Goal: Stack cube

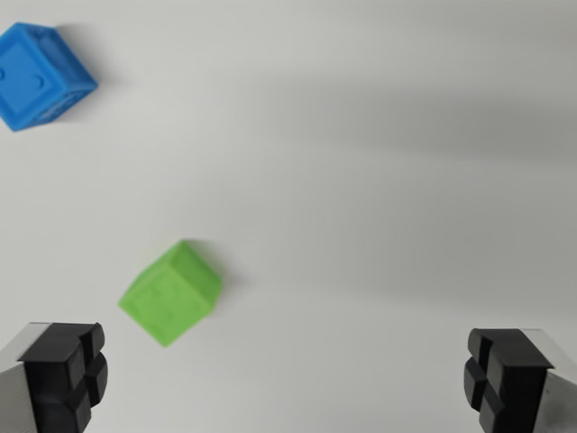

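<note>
A green cube (pixel 170 292) lies on the white table, left of centre in the wrist view, turned at an angle. A blue cube (pixel 39 75) sits at the upper left corner, partly cut off by the frame edge. My gripper (pixel 284 383) is open, with one black fingertip (pixel 65 374) at the bottom left and the other at the bottom right. Nothing is between them. The green cube lies just above and to the right of the left fingertip, apart from it.
The white table surface (pixel 379 180) fills the wrist view's right and middle, with soft shadows across the top.
</note>
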